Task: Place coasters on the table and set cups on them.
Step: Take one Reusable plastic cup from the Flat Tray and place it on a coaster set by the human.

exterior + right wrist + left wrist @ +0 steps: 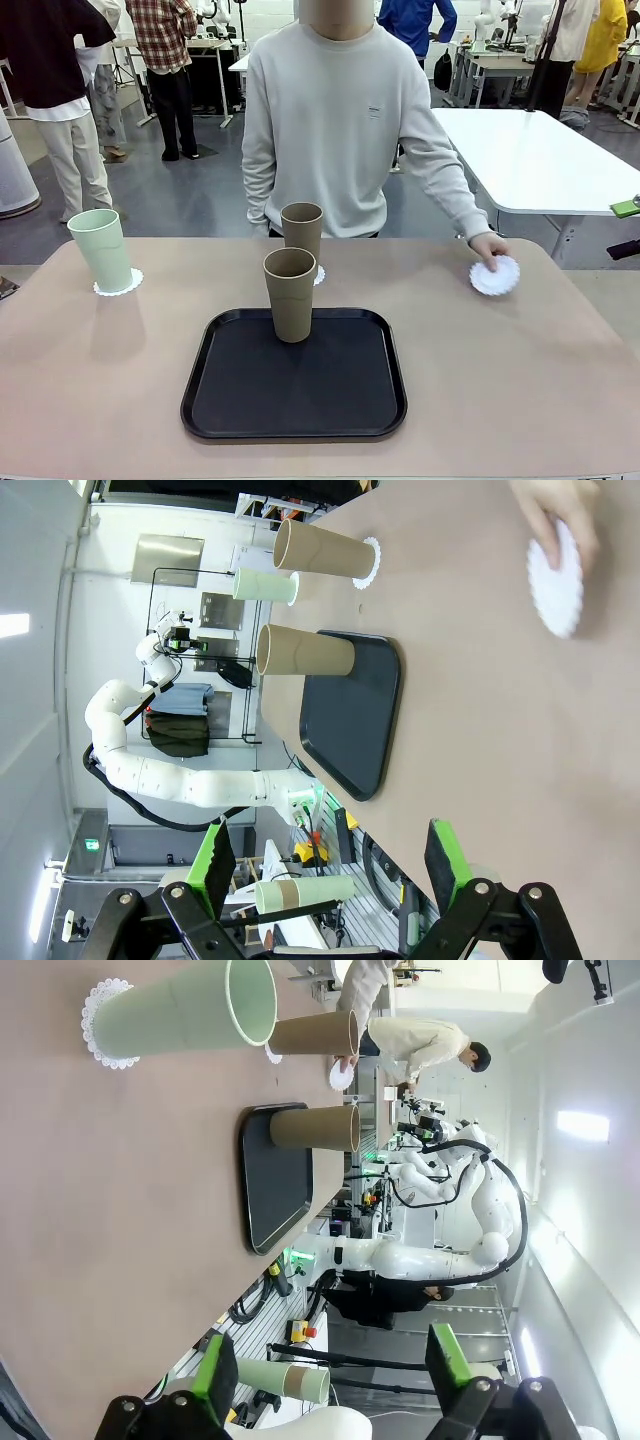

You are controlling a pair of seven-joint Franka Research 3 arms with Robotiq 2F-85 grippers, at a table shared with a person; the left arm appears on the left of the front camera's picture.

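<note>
A mint green cup [100, 250] stands on a lacy white coaster [118, 283] at the table's [500, 380] far left. One brown cup [301, 232] stands on a second coaster [318, 275] just behind the black tray [294, 375]. Another brown cup [290, 294] stands on the tray's far edge. The person's hand [490, 247] holds a third coaster [495, 276] at the far right. My left gripper [332, 1370] is open and holds nothing, well back from the green cup [190, 1015]. My right gripper [330, 860] is open too, far from the coaster [557, 575] in the hand.
The person stands at the far side, one arm stretched over the table's right corner. A white table [540, 160] stands behind on the right. Bare tabletop lies on both sides of the tray.
</note>
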